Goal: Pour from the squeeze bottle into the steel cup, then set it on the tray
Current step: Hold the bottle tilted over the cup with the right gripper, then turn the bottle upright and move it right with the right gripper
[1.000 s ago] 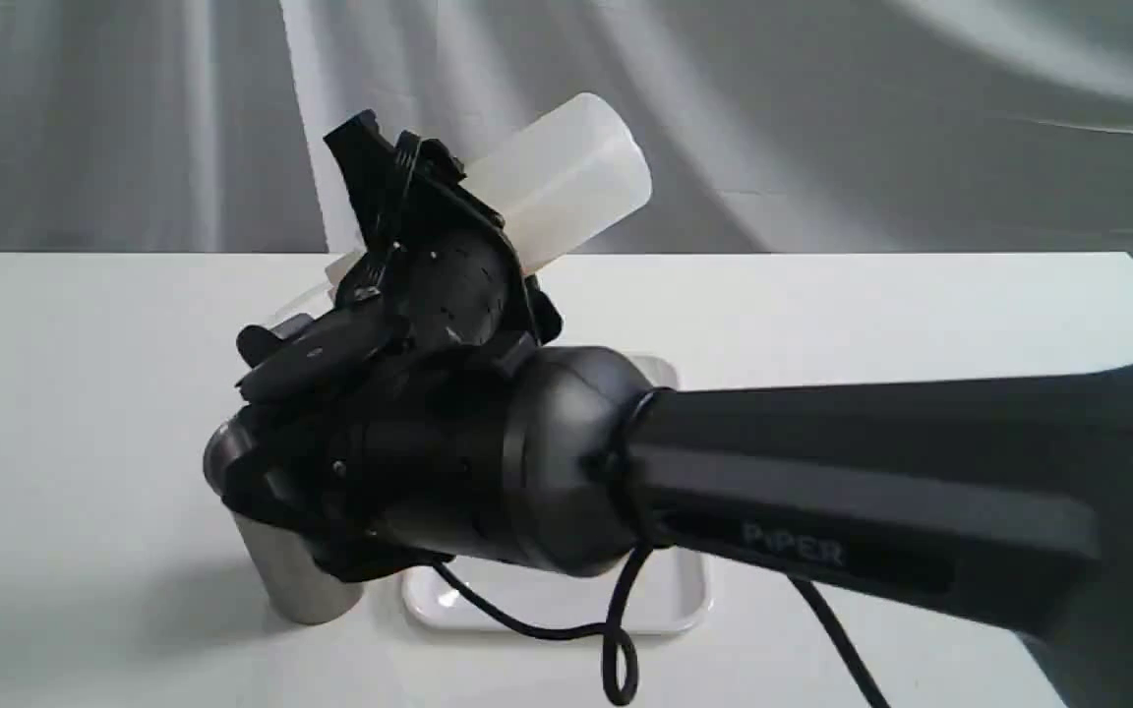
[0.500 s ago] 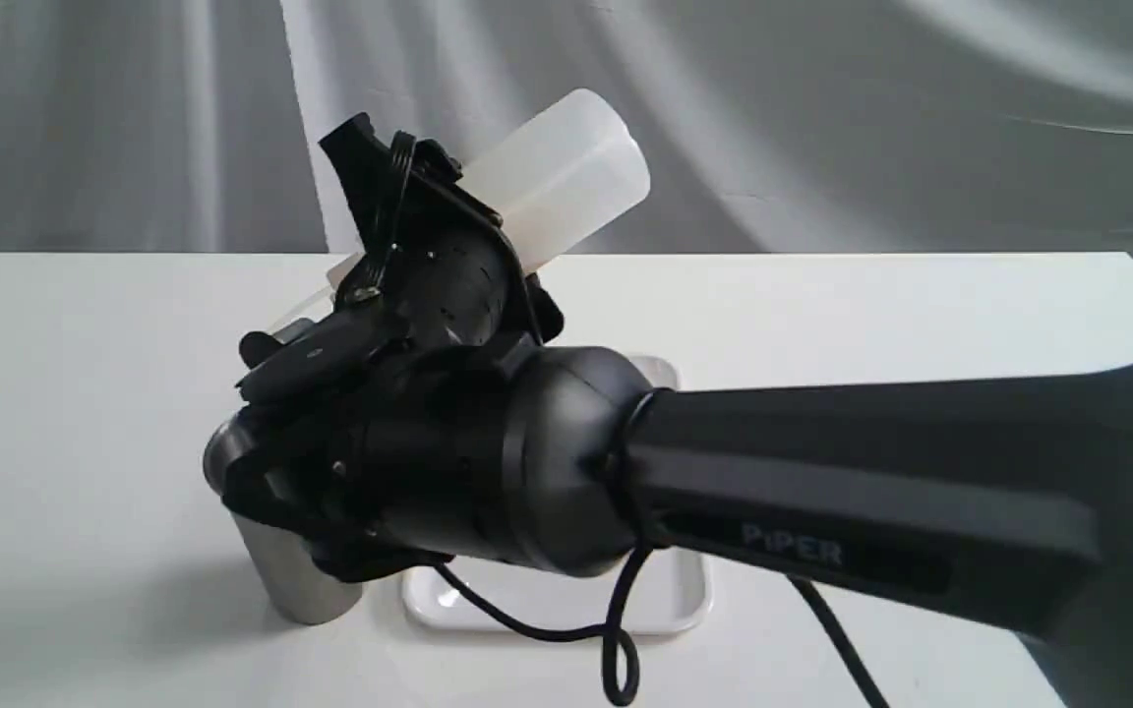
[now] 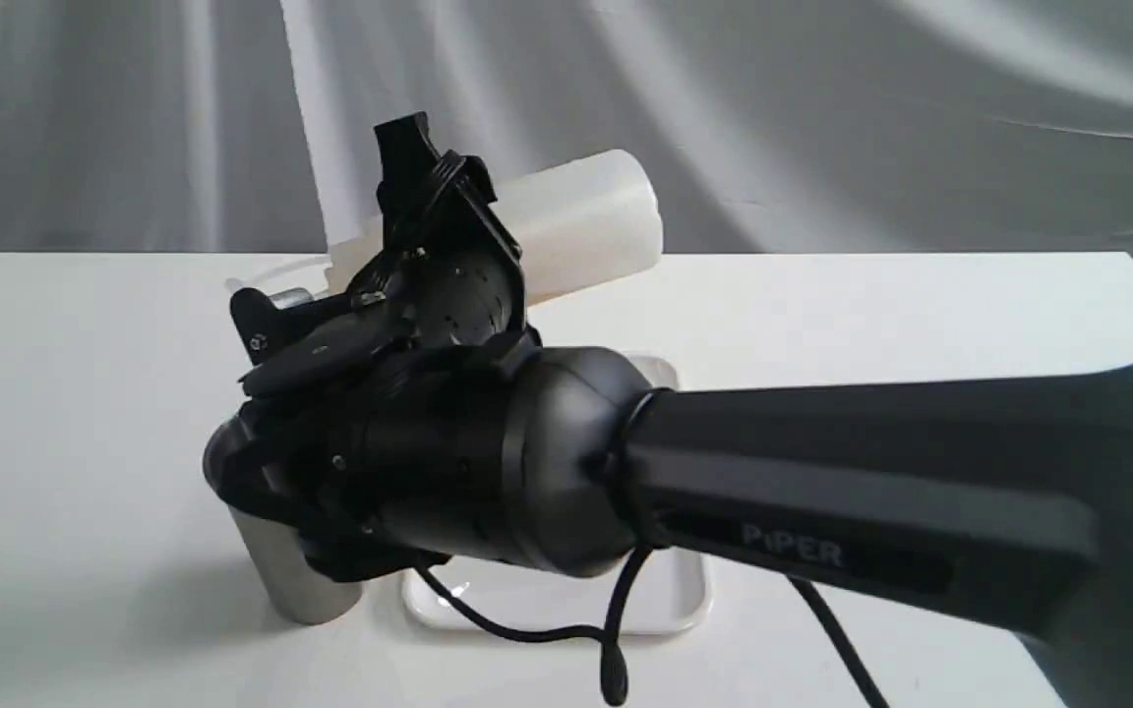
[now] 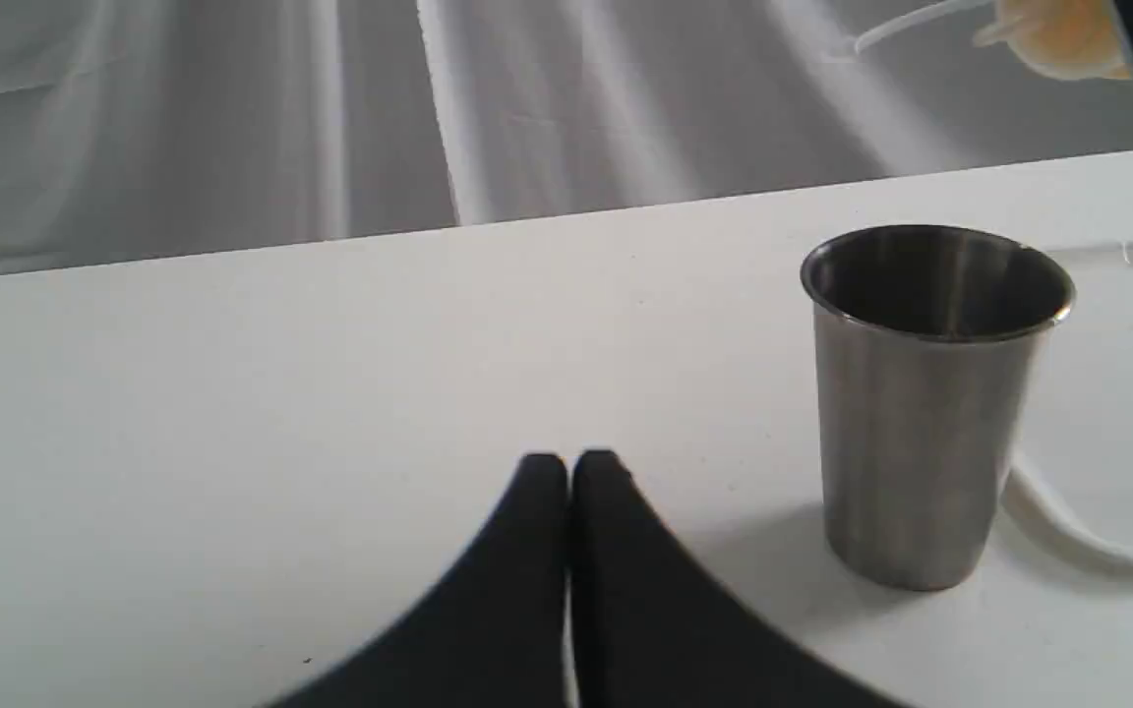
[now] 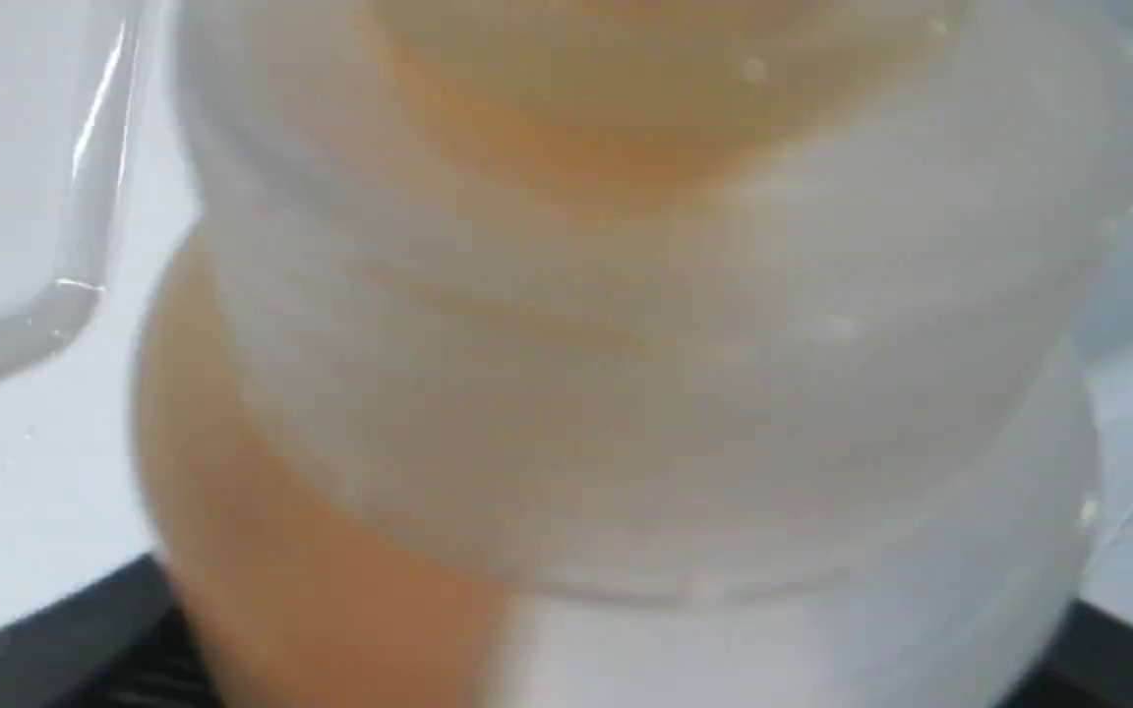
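**Squeeze bottle** [image 3: 581,221]: held in the air above the counter [image 3: 921,305], tipped close to level. The base points right and slightly up, and the nozzle end points left, over the area of the steel cup. The body is translucent and whitish. Amber liquid shows near the neck in the right wrist view [image 5: 626,344] and at the nozzle end in the left wrist view [image 4: 1048,34], where a thin strap trails off it.

**Right end effector** [image 3: 340,246]: clamped across the squeeze bottle near its neck, with one finger above it and one below. Its arm reaches in from the right, and a black cable [image 3: 616,649] hangs beneath it.

**Steel cup** [image 4: 930,393]: stands upright on the counter, just left of the tray's near left corner. The arm hides much of it in the exterior view [image 3: 276,580]. The interior is dark and its contents cannot be told.

**Tray** [image 3: 670,600]: glossy white and flat on the counter, lying beneath the right arm. Its rim [image 4: 1098,551] does not touch the steel cup.

**Left end effector** [image 4: 569,472]: fingers pressed together with nothing between them, well above the counter and left of the steel cup.

**Backdrop** [image 3: 822,118]: grey draped cloth along the far edge.
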You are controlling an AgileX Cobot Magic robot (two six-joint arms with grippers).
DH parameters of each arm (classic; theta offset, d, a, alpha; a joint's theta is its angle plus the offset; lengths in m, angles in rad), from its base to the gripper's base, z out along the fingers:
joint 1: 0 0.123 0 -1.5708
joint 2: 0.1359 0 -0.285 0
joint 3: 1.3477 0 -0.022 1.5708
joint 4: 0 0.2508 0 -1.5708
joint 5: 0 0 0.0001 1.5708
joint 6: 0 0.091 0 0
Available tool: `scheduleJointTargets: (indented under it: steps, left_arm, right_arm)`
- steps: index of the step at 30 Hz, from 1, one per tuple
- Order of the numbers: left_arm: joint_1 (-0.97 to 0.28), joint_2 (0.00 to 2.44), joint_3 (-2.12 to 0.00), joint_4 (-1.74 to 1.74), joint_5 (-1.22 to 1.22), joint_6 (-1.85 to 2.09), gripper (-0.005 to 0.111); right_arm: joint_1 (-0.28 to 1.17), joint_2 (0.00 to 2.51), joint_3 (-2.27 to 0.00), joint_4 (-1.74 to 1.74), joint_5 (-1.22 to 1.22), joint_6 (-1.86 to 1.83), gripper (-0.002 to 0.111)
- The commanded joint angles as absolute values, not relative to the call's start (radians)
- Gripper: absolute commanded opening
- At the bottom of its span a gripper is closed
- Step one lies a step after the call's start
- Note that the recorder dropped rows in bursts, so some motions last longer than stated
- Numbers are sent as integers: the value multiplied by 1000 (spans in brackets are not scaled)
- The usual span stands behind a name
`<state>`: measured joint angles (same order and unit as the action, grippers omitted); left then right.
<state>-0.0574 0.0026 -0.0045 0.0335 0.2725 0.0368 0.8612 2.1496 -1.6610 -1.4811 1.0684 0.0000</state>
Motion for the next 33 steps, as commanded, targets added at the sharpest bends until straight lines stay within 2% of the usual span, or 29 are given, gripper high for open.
scheduleJointTargets:
  steps: [1, 13, 24, 33]
  left_arm:
    - [-63, 0, 0, 33, 266, 36, 0]
    - [-63, 0, 0, 33, 266, 30, 0]
    - [-63, 0, 0, 33, 266, 34, 0]
    - [-63, 0, 0, 33, 266, 32, 0]
  right_arm:
    - [860, 2135, -1664, -1510, 1084, 80, 0]
    - [860, 2135, -1664, -1470, 1084, 119, 0]
    - [858, 2071, -1664, -1466, 1084, 558, 0]
    - [834, 1984, -1654, -1476, 1084, 689, 0]
